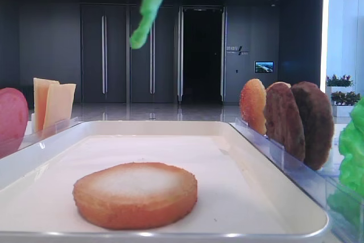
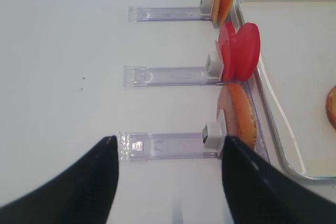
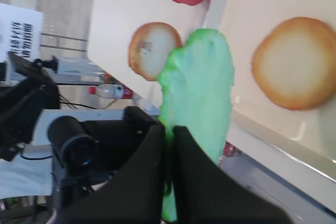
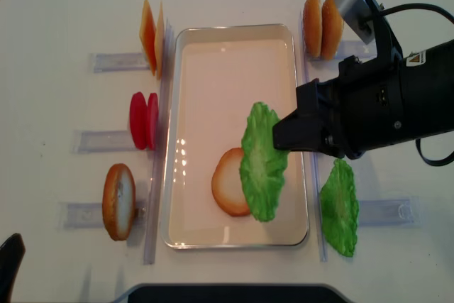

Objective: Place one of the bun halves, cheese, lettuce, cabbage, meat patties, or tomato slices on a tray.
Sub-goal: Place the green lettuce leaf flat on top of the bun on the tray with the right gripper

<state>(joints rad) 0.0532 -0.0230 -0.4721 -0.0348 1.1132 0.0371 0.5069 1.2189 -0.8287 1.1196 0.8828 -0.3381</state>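
My right gripper (image 4: pixel 284 133) is shut on the lettuce (image 4: pixel 262 164), a ruffled green leaf hanging above the white tray (image 4: pixel 168 140). The leaf dangles partly over a bun half (image 4: pixel 225 182) that lies flat in the tray. In the right wrist view the black fingers (image 3: pixel 152 145) pinch the lettuce (image 3: pixel 199 87), with that bun half (image 3: pixel 296 64) below. From the exterior high view the leaf (image 1: pixel 151 9) hangs high over the bun half (image 1: pixel 135 194). My left gripper (image 2: pixel 168 145) stands open and empty over the table, left of the tray.
Clear holders flank the tray. On the left stand cheese (image 4: pixel 150 33), tomato slices (image 4: pixel 144 120) and a bun half (image 4: pixel 118 201). On the right stand bun halves (image 4: pixel 321 25), meat patties (image 1: pixel 301 120) and a second green leaf (image 4: pixel 339 207).
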